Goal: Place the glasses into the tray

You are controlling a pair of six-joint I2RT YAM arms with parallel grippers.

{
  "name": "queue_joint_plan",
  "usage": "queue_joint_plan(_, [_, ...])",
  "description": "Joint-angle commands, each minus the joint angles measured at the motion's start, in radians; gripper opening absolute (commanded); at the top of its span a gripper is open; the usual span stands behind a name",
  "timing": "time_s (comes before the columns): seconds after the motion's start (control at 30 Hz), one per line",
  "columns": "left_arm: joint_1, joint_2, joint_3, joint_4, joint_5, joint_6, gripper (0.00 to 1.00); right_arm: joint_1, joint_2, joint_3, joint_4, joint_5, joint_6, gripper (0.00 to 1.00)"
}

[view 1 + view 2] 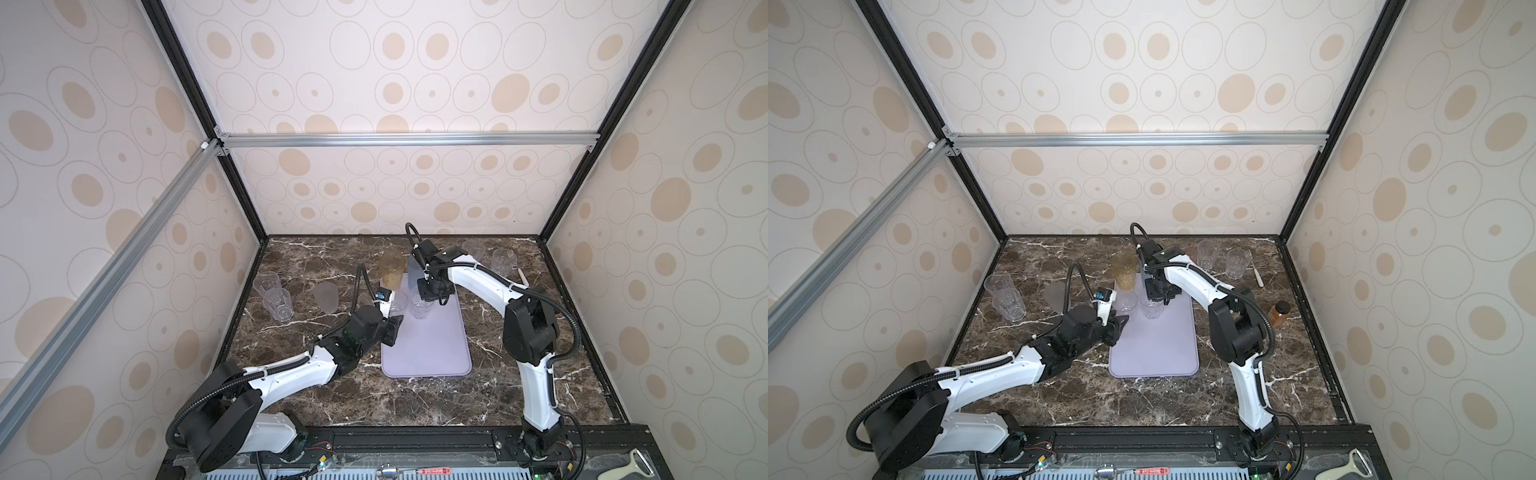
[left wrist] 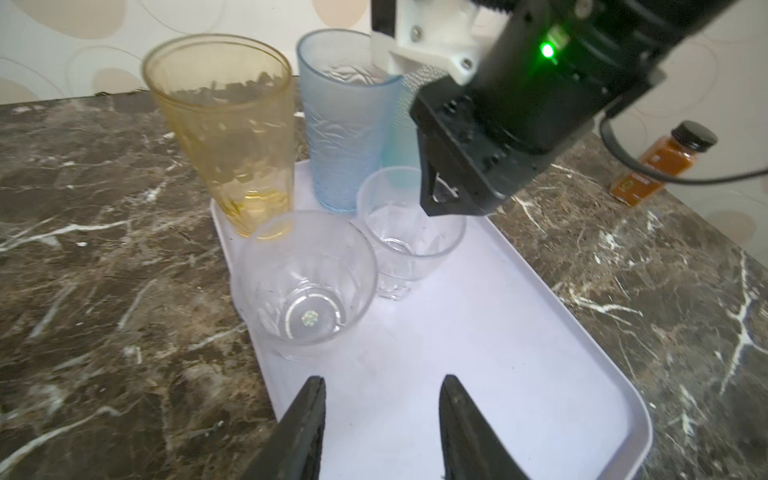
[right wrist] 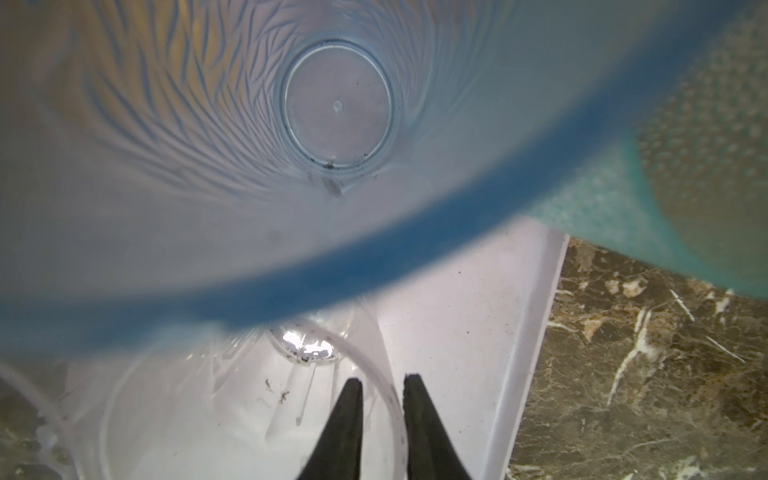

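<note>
The lavender tray point(image 1: 432, 353) lies mid-table. At its far end stand a tall amber glass point(image 1: 392, 270), a grey-blue glass point(image 2: 345, 124) and a teal glass point(image 2: 401, 162). In front of them are two short clear glasses point(image 2: 307, 282) point(image 2: 409, 237). My right gripper point(image 3: 380, 376) points down over the right-hand short glass point(image 3: 249, 415). Its fingers straddle the rim, slightly apart, one inside and one outside. My left gripper point(image 2: 383, 378) hovers open and empty over the tray's left side, just short of the other short glass.
Off the tray, two clear glasses point(image 1: 266, 284) point(image 1: 279, 305) and a frosted one point(image 1: 326, 297) stand at the left. Two more clear glasses point(image 1: 473, 249) point(image 1: 503, 262) are at the back right, beside a white utensil point(image 1: 523, 277). An amber bottle point(image 1: 1279, 313) stands at the right.
</note>
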Motion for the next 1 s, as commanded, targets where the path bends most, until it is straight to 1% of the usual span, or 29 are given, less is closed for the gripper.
queue_joint_plan(0.0, [-0.014, 0.037, -0.002, -0.008, 0.009, -0.009, 0.45, -0.001, -0.059, -0.032, -0.002, -0.017, 0.011, 0.21])
queue_joint_plan(0.13, [-0.015, 0.086, 0.010, 0.019, -0.015, 0.010, 0.45, 0.000, -0.059, -0.043, 0.000, -0.009, 0.011, 0.21])
queue_joint_plan(0.33, [-0.012, 0.178, 0.065, 0.034, -0.073, 0.060, 0.45, -0.001, -0.060, -0.049, 0.007, -0.008, 0.011, 0.21])
queue_joint_plan(0.5, [0.002, 0.233, 0.105, 0.041, -0.101, 0.084, 0.46, -0.002, -0.058, -0.050, 0.007, -0.002, 0.008, 0.21])
queue_joint_plan(0.73, [0.037, 0.272, 0.134, 0.062, -0.112, 0.100, 0.47, -0.010, -0.054, -0.063, 0.020, -0.002, 0.007, 0.21])
queue_joint_plan(0.97, [0.052, 0.313, 0.159, 0.080, -0.107, 0.128, 0.48, -0.016, -0.044, -0.056, 0.026, -0.008, 0.006, 0.21])
